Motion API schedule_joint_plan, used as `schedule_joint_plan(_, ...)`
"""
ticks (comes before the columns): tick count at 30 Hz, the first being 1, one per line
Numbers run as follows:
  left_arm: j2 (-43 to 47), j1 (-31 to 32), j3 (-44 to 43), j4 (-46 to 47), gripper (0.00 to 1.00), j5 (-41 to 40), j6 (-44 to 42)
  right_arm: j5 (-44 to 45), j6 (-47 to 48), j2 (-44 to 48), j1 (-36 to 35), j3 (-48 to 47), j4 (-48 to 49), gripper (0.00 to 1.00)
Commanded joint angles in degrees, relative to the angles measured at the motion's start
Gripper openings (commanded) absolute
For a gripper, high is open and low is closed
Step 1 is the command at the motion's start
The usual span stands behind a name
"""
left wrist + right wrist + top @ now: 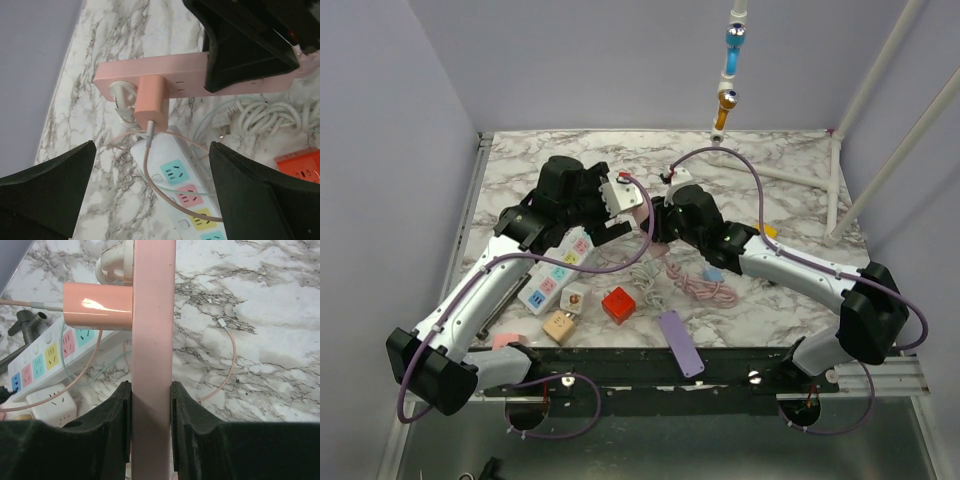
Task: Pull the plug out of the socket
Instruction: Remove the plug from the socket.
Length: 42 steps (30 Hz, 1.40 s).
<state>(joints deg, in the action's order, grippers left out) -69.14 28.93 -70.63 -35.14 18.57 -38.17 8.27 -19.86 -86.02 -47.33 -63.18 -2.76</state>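
Right gripper (pixel 152 390) clamped on a pink power strip (pixel 152 315) held above the marble table (pixel 260 300), pink plug (pixel 151 100) seated in the strip, left gripper (pixel 152 147) wide open facing the plug, not touching.

Table (pixel 790 160): white marble-pattern top, grey veining.

Left half: long white power strip (pixel 556 272) with coloured sockets lies flat, slanting from the near-left corner toward the middle.

Along the near edge, left to right:
- small white cube adapter (pixel 575 296), just beside the strip
- tan cube (pixel 558 326), nearer the edge
- red cube (pixel 618 304)
- flat purple bar (pixel 681 343), one end overhanging the near edge

Middle: loose white cable bundle (pixel 642 272). Pink coiled cable (pixel 705 288) lies just to its right, with a small blue item (pixel 713 272) beside it, too small to identify.
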Motion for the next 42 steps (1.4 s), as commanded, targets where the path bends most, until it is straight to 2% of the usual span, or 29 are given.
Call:
schedule_joint_plan(1, 0.8, 0.62, 1.57, 7.8, 0.99, -2.62, -0.02, 6.47, 3.29, 4.54, -2.06, 0.68, 7.02, 0.01)
schedule_joint_plan(10, 3.46, 3.87, 7.75, 7.07, 0.99, -0.48, -3.92, 12.0, 5.7, 6.78, -6.09, 2.22, 9.03, 0.01)
schedule_joint_plan(12, 3.23, 4.37, 8.88, 9.2, 0.99, -2.2, -3.48, 12.43, 5.86, 7.03, -6.57, 2.44, 9.35, 0.01)
schedule_joint_plan(17, 5.56, 5.39, 13.86, 21.61, 0.99, -10.05, -2.49, 14.01, 6.98, 7.69, -7.89, 2.43, 9.31, 0.01)
schedule_joint_plan(22, 7.14, 6.73, 16.57, 23.77, 0.98, -11.56, -2.96, 15.27, 7.82, 8.9, -8.73, 3.9, 10.8, 0.01)
schedule_joint_plan(27, 6.47, 6.76, 15.81, 22.68, 0.76, -9.87, -1.57, 15.92, 8.46, 9.1, -9.7, 4.68, 11.49, 0.01)
schedule_joint_plan(31, 6.48, 6.8, 15.16, 21.31, 0.65, -7.83, -2.08, 16.87, 9.07, 9.62, -10.46, 5.41, 11.87, 0.01)
schedule_joint_plan(36, 5.89, 6.71, 13.31, 17.98, 0.37, -4.25, -2.25, 17.82, 9.7, 9.64, -11.33, 5.51, 11.9, 0.01)
schedule_joint_plan(38, 5.48, 6.74, 12.77, 17.19, 0.3, -3.76, -2.0, 17.99, 9.94, 9.64, -11.66, 5.42, 11.88, 0.01)
schedule_joint_plan(42, 4.86, 6.75, 11.7, 15.39, 0.28, -3.07, -2.14, 18.69, 10.61, 10.03, -12.25, 5.51, 12.23, 0.01)
